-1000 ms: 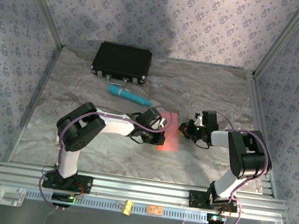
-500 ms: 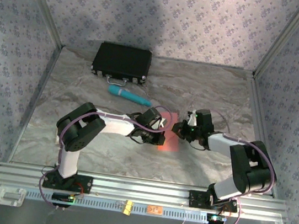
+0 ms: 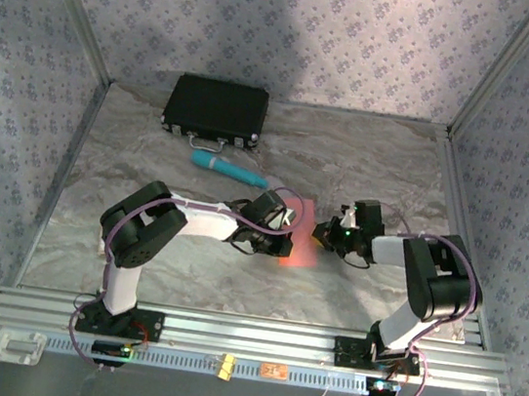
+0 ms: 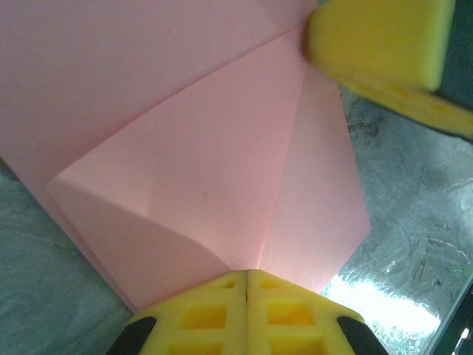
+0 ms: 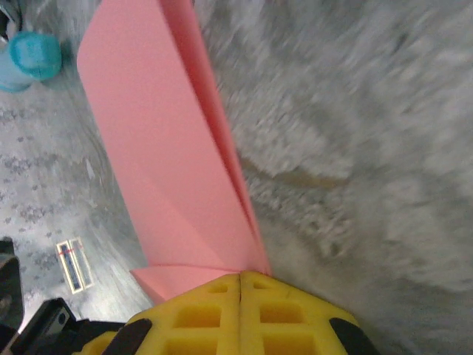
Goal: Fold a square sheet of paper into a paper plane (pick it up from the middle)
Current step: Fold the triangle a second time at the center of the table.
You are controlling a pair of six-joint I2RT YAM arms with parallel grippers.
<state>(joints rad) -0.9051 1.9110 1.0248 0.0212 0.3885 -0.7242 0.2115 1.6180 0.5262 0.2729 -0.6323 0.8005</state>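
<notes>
Pink folds on the square sheet of paper [image 4: 207, 185] need slow, flat pressing by the shut left end effector [image 4: 246, 275] and shut right end effector [image 5: 240, 276].

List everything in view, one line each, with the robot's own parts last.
sheet of paper: one, salmon pink, partly folded, mid-table between the two arms
case: one, black, far left of the table
cylinder: one, teal, lying on the near side of the case
table: one, grey marbled, under it all
rail: one, silver, along the near edge
left pincer: one, yellow tips, shut, at the paper's edge
right pincer: one, yellow tips, shut, at the paper's end
</notes>
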